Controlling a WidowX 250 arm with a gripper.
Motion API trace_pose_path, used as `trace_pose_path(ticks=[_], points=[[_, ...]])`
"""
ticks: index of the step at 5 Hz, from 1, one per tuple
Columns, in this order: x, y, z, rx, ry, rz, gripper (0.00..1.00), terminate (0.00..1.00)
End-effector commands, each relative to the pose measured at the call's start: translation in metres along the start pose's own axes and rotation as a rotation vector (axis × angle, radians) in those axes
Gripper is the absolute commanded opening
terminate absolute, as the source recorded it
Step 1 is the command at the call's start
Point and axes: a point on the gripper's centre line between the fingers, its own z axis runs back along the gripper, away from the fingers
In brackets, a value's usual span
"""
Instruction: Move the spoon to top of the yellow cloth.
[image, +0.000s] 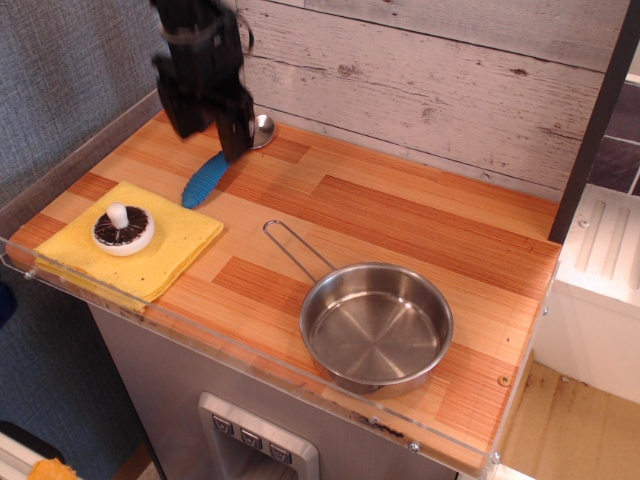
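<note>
The spoon (207, 177) lies on the wooden counter at the back left, its ribbed blue handle pointing toward the yellow cloth (172, 246) and its silver bowl near the wall. The handle's tip ends just short of the cloth's far corner. My gripper (211, 137) hovers right above the spoon's middle, open and holding nothing, and it hides part of the spoon. The yellow cloth lies flat at the front left corner.
A white-and-dark toy mushroom (123, 230) stands on the cloth. A steel pan (377, 326) with a thin wire handle sits at the front middle. A clear plastic rim (250, 365) runs along the counter's front and right edges. A plank wall (420, 80) stands behind.
</note>
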Motion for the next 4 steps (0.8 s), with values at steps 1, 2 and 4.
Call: trace_pose_path(ticks=[1, 2, 4], points=[[-0.028, -0.021, 0.069, -0.028, -0.038, 0.017, 1.0, 0.0], [-0.044, -0.027, 0.072, -0.061, 0.015, 0.055, 1.0, 0.0], [-0.058, -0.03, 0.081, 0.004, 0.063, 0.167, 1.0, 0.0]])
